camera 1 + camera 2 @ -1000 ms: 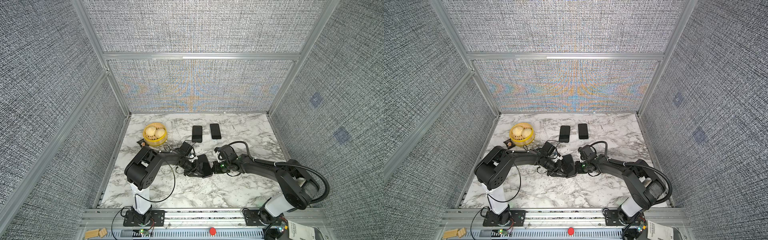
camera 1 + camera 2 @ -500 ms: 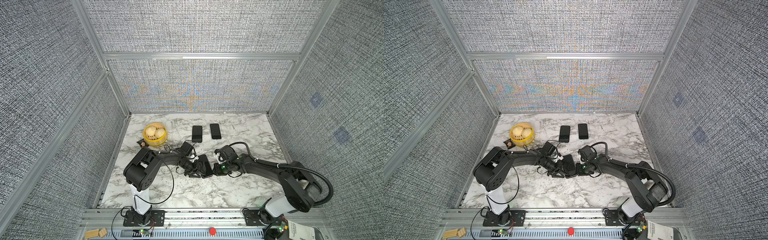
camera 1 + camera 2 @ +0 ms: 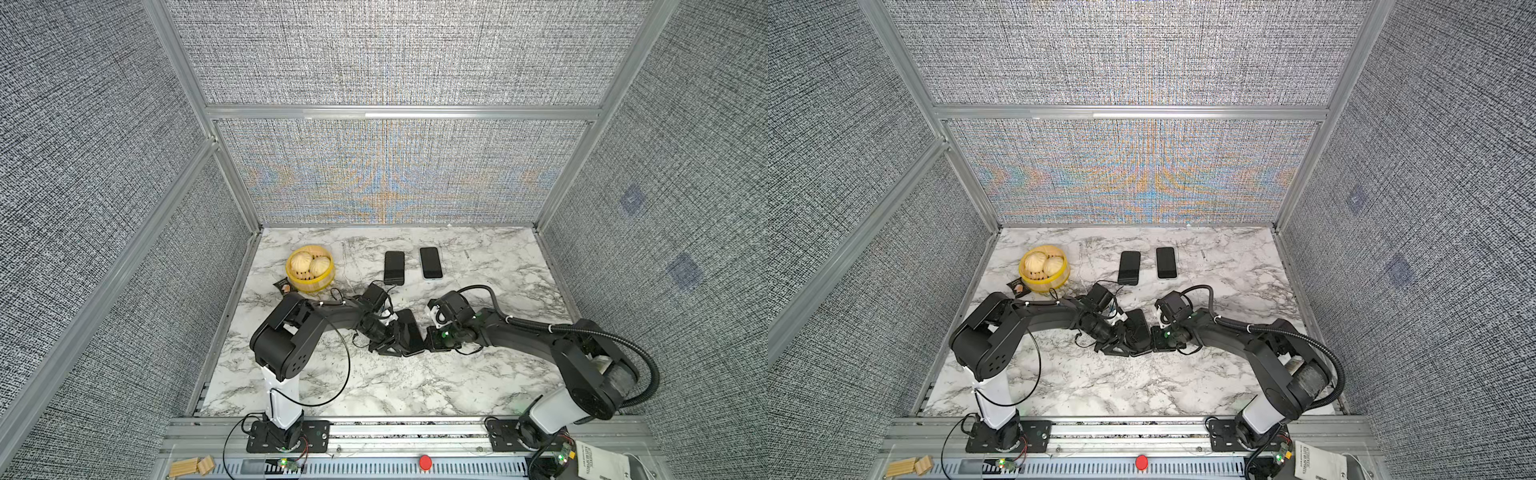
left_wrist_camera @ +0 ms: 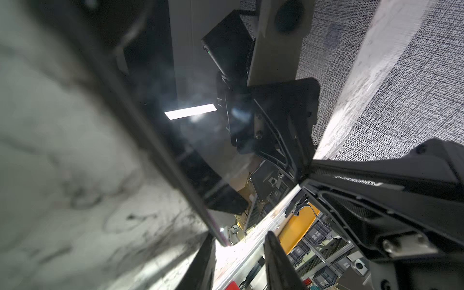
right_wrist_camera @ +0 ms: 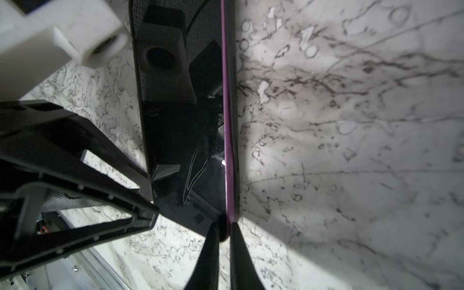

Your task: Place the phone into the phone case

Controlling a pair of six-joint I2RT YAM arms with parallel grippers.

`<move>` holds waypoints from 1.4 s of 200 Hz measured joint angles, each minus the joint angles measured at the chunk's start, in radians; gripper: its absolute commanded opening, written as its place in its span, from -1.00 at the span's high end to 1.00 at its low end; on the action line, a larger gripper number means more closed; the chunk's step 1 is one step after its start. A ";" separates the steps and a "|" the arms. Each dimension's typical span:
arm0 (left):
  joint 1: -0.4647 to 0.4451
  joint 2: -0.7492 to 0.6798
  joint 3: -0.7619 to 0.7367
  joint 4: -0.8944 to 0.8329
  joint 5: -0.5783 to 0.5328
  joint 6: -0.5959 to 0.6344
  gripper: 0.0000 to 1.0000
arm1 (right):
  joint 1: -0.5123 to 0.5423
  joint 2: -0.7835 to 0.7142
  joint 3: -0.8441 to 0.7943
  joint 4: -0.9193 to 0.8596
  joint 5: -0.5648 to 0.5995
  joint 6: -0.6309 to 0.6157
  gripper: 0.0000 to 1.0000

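Both arms meet mid-counter (image 3: 374, 386), and the phone (image 3: 409, 332) is right between them, a dark glossy slab that looks tipped up off the marble rather than lying flat. Close in, the right fingers (image 5: 211, 256) are clenched on one corner, pinching the thin purple edge. That reads as the anchor, steadying the phone so the other arm can work on it. The left fingers (image 4: 276, 258) stand parted astride another corner, one touching and daylight beside the other, so I'd call that a loose guide, not a clamp. And the phone case? In the right wrist view a dark band runs just outside the purple edge. It may be the case's rim with the phone part-seated, but I cannot tell. Now the room: the arms crowd the phone from both sides, so any press would have to go down toward the marble. Farther back, a black handset (image 3: 394, 268) and a pale-edged handset (image 3: 430, 263) lie flat side by side, near but apart from the action. The yellow basket (image 3: 312, 286) of buns sits well off beside the left arm. The near counter shows open marble, the likeliest spot to lay the phone flat and push its edges home.
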 measured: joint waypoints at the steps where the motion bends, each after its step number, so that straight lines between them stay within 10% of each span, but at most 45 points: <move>1: 0.000 0.000 0.000 0.000 0.000 0.000 0.33 | 0.000 0.000 0.000 0.000 0.000 0.000 0.80; 168: 0.003 0.019 0.012 -0.017 0.014 0.027 0.38 | -0.008 0.024 -0.059 0.204 0.036 0.033 0.85; 280: -0.009 0.017 0.083 -0.175 -0.043 0.063 0.15 | 0.006 -0.056 -0.025 -0.040 0.032 0.001 0.56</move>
